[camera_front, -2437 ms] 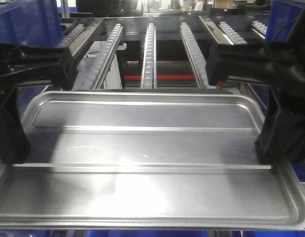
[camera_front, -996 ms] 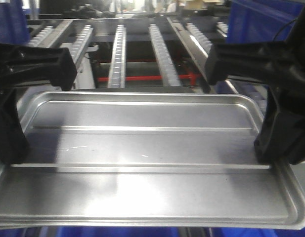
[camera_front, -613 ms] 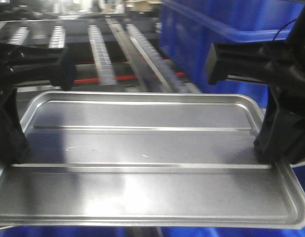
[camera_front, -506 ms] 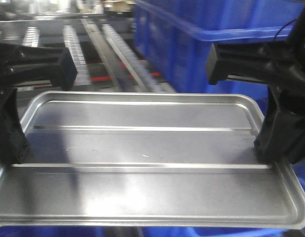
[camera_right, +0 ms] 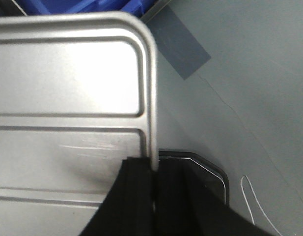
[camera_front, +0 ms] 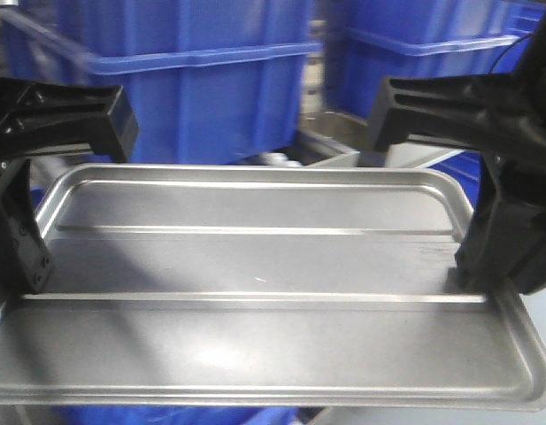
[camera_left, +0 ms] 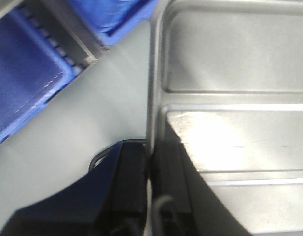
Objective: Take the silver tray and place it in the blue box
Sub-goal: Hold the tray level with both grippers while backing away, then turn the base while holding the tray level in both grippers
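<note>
The silver tray (camera_front: 255,266) hangs level in the air, held by its two short ends. My left gripper (camera_front: 25,283) is shut on the tray's left rim, which shows pinched between its pads in the left wrist view (camera_left: 150,150). On the opposite rim my right gripper (camera_front: 472,279) is shut too, its jaws closed over the edge just below a rounded corner (camera_right: 153,167). A blue box (camera_front: 193,80) with a thick lipped rim stands just beyond the tray's far edge. A second blue crate (camera_front: 414,53) stands to its right.
Under the tray's left side lie grey floor (camera_left: 92,113) and two blue crates (camera_left: 23,83), (camera_left: 112,14). On the right the floor (camera_right: 239,73) carries a darker grey patch (camera_right: 183,49) and a thin white wire (camera_right: 249,196). A metal edge (camera_front: 330,142) shows between the crates.
The background has slid leftward: the roller conveyor rails have left the view and blue crates now fill it behind the tray. Both grippers hold the tray in the same place.
</note>
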